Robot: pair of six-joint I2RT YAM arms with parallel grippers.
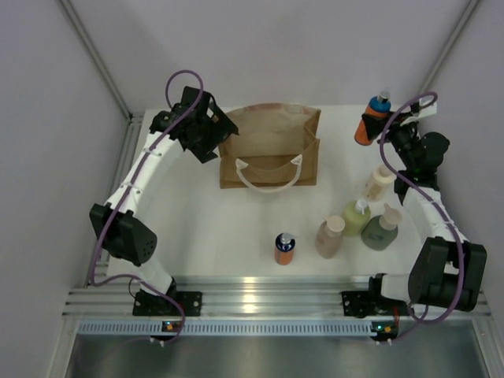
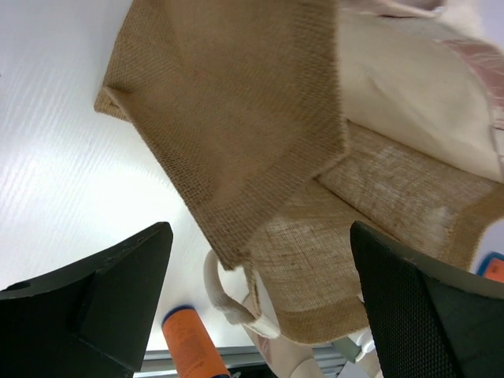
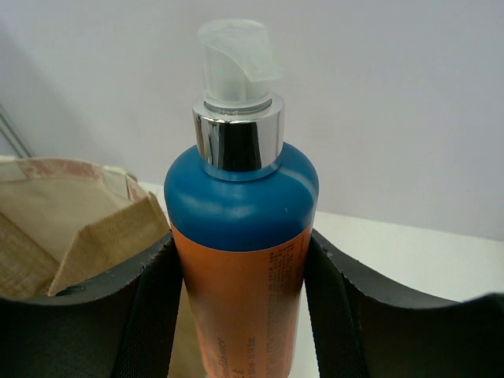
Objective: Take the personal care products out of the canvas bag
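The right gripper (image 3: pixel 240 315) clamps an orange bottle (image 3: pixel 240 213) — upright between its fingers (image 3: pixel 118 315), well right of the bag (image 1: pixel 272 142). The left gripper (image 1: pixel 211 132) gapes empty at the bag's left edge.

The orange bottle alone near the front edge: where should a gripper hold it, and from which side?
Probably the round body of the orange bottle, below its blue cap, from its left. It stands upright, and the pinkish-beige bottle is near its right.
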